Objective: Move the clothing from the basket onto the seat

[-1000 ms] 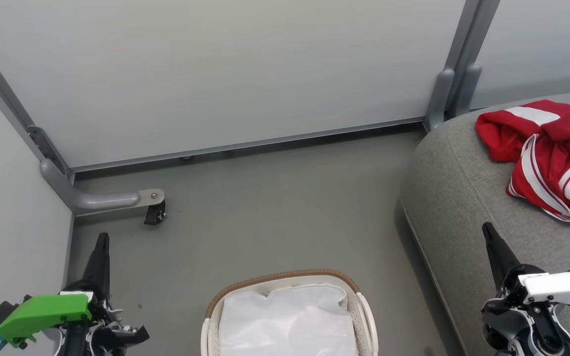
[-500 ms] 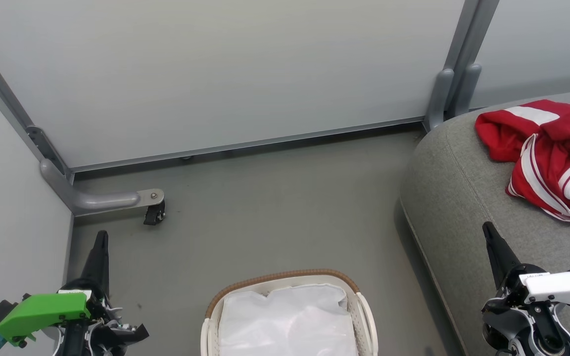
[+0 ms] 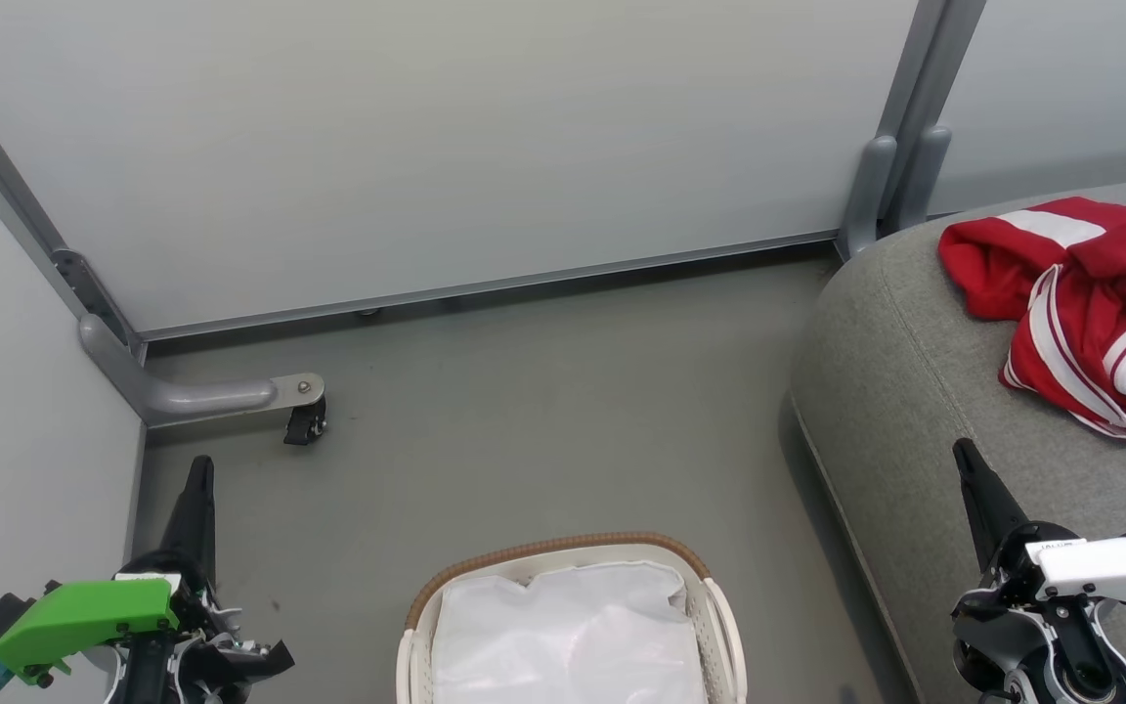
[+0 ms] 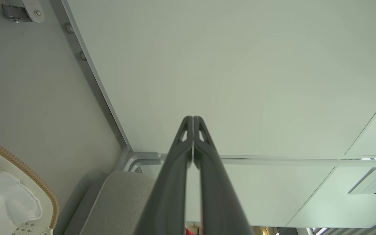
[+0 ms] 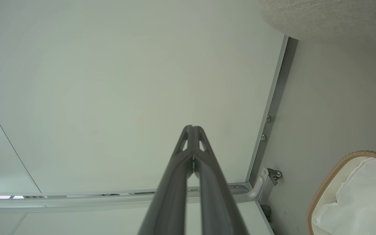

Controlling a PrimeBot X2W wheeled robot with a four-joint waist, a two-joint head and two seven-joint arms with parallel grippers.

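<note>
On the seat at our right, the clothing lies in a red and white heap, well apart from the basket. We see a white liner in the basket and no red cloth, so we judge the move done. Our left gripper and right gripper hang low, fingers pressed together, holding nothing.

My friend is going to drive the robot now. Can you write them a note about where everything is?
Left gripper: shut, holding nothing.
Right gripper: shut, holding nothing.
Red clothing: lying on the grey seat.
Basket: on the floor, white liner inside, no red seen.
Done: clothing moved.
Left: likely nothing; the basket's near end is cut off, so check it.
</note>
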